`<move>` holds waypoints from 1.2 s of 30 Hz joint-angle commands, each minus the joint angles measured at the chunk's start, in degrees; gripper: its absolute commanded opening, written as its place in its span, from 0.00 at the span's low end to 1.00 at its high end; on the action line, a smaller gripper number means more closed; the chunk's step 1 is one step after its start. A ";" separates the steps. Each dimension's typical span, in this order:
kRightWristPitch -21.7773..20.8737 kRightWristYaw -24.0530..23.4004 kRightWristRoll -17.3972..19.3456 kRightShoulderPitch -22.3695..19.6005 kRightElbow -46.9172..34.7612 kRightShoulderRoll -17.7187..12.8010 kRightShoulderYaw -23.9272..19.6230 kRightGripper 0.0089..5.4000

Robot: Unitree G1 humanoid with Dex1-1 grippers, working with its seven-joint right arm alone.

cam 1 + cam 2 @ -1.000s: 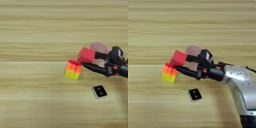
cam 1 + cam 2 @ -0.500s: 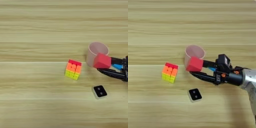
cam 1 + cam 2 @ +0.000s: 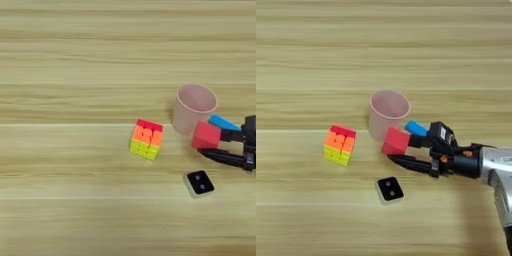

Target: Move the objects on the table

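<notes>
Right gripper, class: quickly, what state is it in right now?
Right gripper: holding the red cube at its fingertips, beside the pink cup.

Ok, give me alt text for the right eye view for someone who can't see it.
The right hand holds a red cube beside a pink cup on a wooden table. A puzzle cube sits left, a black die below.

Matt light wood-grain counter (image 3: 65, 60), smooth matt pink plastic cup (image 3: 388, 113), plain matt red cube (image 3: 395, 141), glossy plastic puzzle cube (image 3: 146, 139), silver metallic forearm (image 3: 498, 170), black matt gripper (image 3: 398, 153).
</notes>
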 commanded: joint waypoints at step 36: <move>-9.07 -6.27 -7.46 -6.26 10.47 -0.20 4.92 0.59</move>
